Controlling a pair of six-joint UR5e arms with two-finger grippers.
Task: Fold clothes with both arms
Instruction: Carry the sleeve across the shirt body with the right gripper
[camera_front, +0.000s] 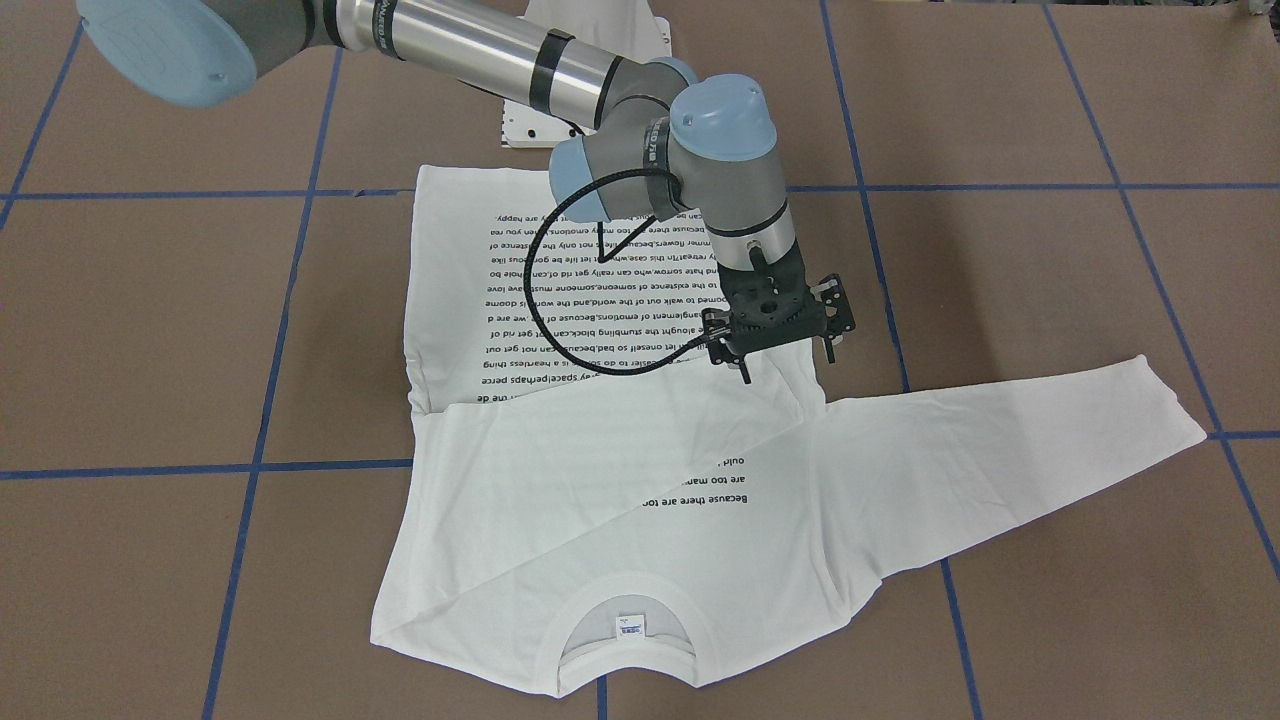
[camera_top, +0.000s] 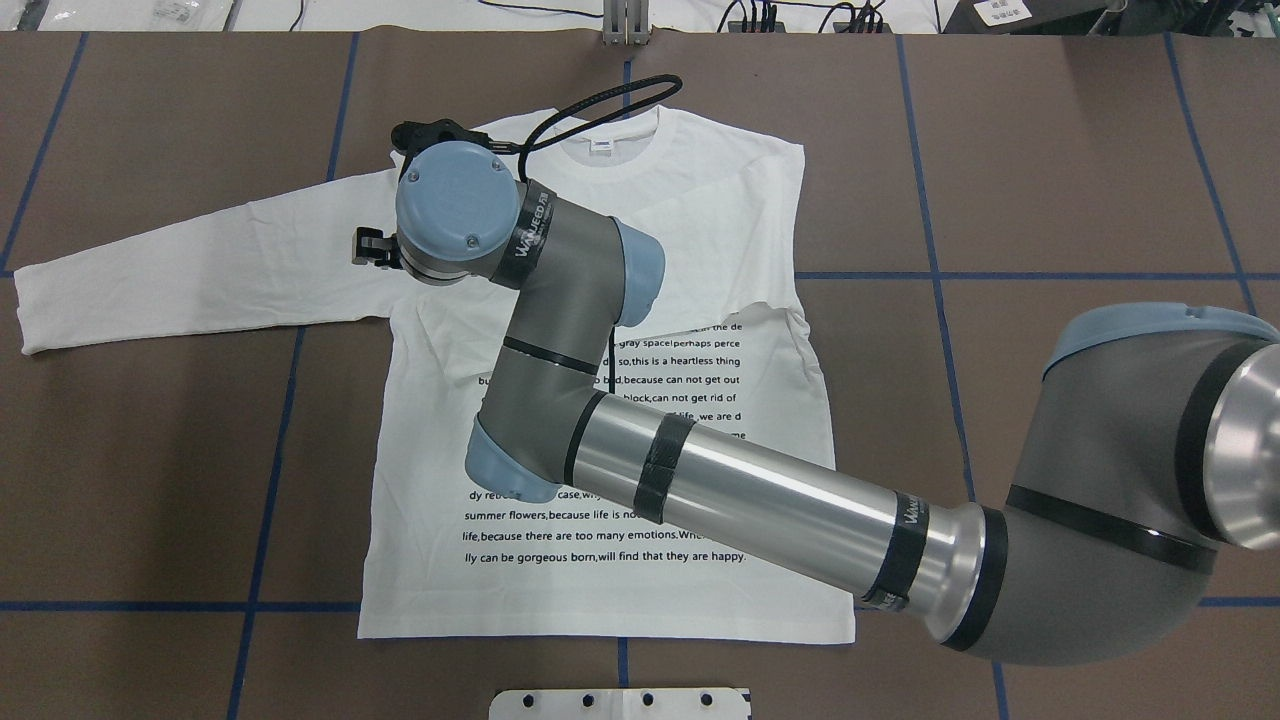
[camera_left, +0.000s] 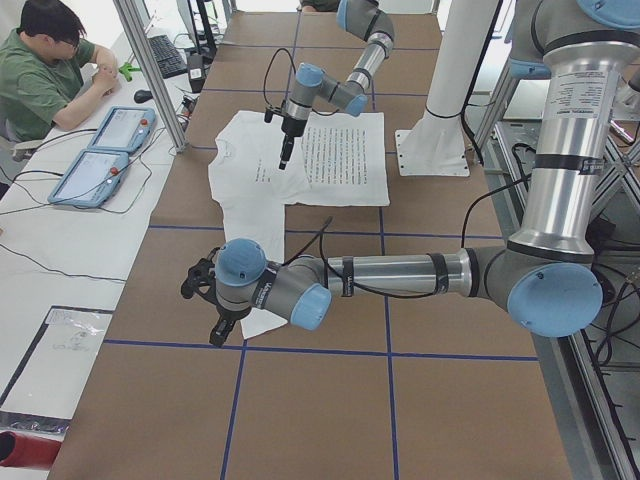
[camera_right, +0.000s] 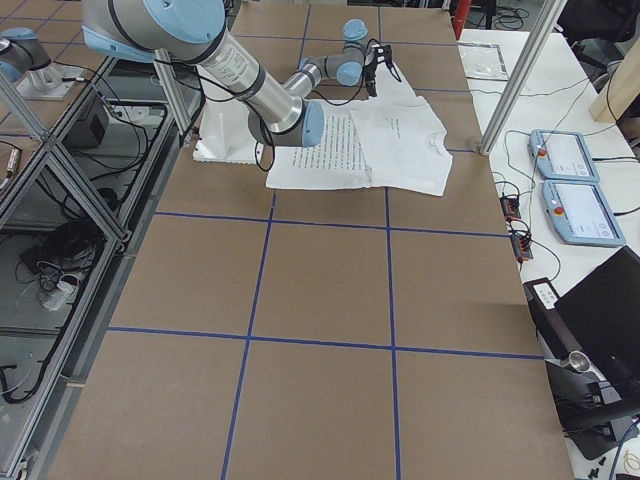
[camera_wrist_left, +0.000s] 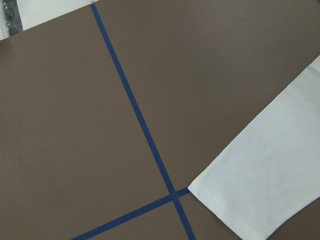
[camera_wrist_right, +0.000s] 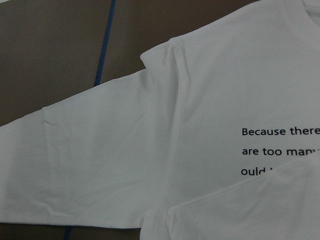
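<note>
1. Hem first: the T-shirt lies flat and print-up in the middle of the table. Its hem is toward the robot's edge, just beyond a white base plate.
2. Over the text block the right arm's forearm crosses in from the right, and its black cable loops low above the cloth. We judge that loop a snag risk if the wrist drops or swings.
3. Further on, one sleeve is folded across the chest, its end just beside the right gripper. The other sleeve stretches flat toward the table's left end.
4. The right gripper hangs above the armpit of that stretched sleeve, and its fingers look parted with nothing between them. A pinch here could catch the folded sleeve's end or the back layer as well, and drag the finished fold open.
5. The left gripper hovers high by the cuff. We see it only from the side, but we can tell that its fingers are parted. If the two grips lift out of step, we expect the sleeve to twist or slip free and land crooked.
6. Farthest off, the collar and neck label lie toward the operators' edge. A sideways pull on the shoulder could skew them.
</note>
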